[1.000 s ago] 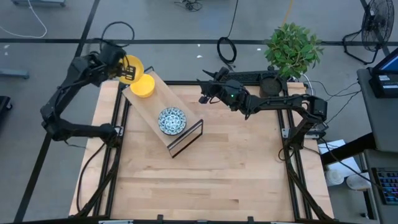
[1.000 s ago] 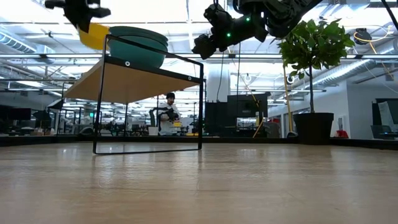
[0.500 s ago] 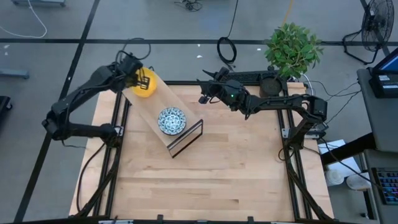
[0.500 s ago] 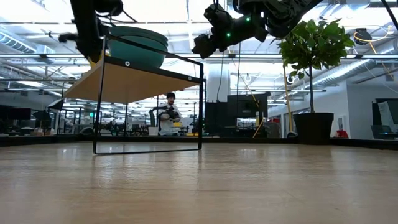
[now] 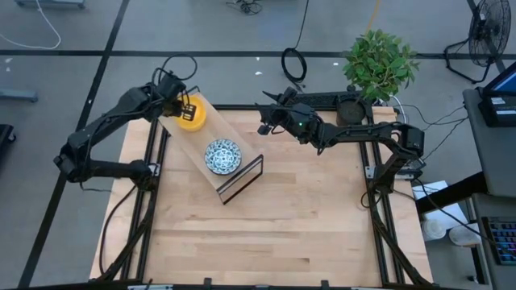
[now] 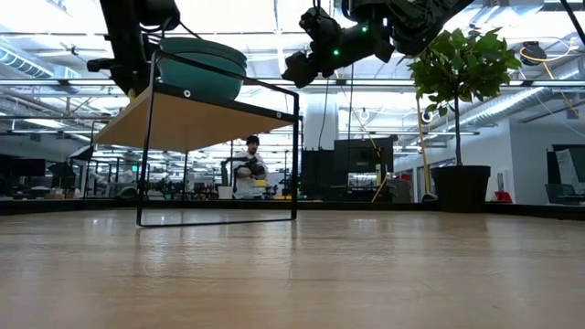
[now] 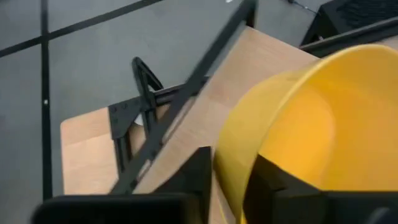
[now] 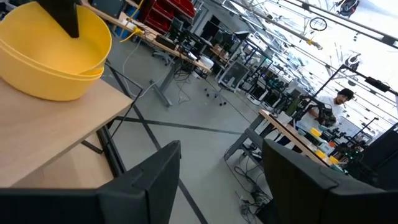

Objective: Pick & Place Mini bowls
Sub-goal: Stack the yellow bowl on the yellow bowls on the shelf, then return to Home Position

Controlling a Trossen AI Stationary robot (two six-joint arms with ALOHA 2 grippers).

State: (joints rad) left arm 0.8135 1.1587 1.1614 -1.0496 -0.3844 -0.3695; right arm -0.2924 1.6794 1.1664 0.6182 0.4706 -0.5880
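Note:
A small wooden shelf [image 5: 196, 138] on a black wire frame stands at the table's far left. On its top sit a blue-patterned mini bowl [image 5: 222, 155] and a yellow mini bowl [image 8: 43, 78]. A second yellow bowl [image 5: 193, 118] sits nested in that one, and my left gripper [image 5: 186, 107] is just opening on it. In the low view the left arm [image 6: 128, 41] stands behind the shelf's far corner, beside the patterned bowl [image 6: 203, 68]. My right gripper [image 5: 263, 122] hovers open above the table's far middle, to the right of the shelf. No other bowls are in view. My left gripper is letting go of the upper yellow bowl at its rim [image 7: 231, 155], one finger [image 7: 273, 186] inside the bowl and one [image 7: 198, 177] outside its wall. The fingers come from above, pointing down. The bowl sits upright, nested in the yellow bowl below it [image 8: 37, 84] on the shelf top.
A black pot with a green plant [image 5: 379, 63] stands at the table's far right corner, behind the right arm. The wooden tabletop [image 5: 290, 225] stretches bare in front of and right of the shelf. A person [image 6: 245, 169] shows far off in the room.
My left gripper carried the yellow bowl from beyond the table's far-left corner rightward and down onto the shelf. The bowl now sits in the other yellow bowl instead of hanging clear of it. The right arm stayed put.

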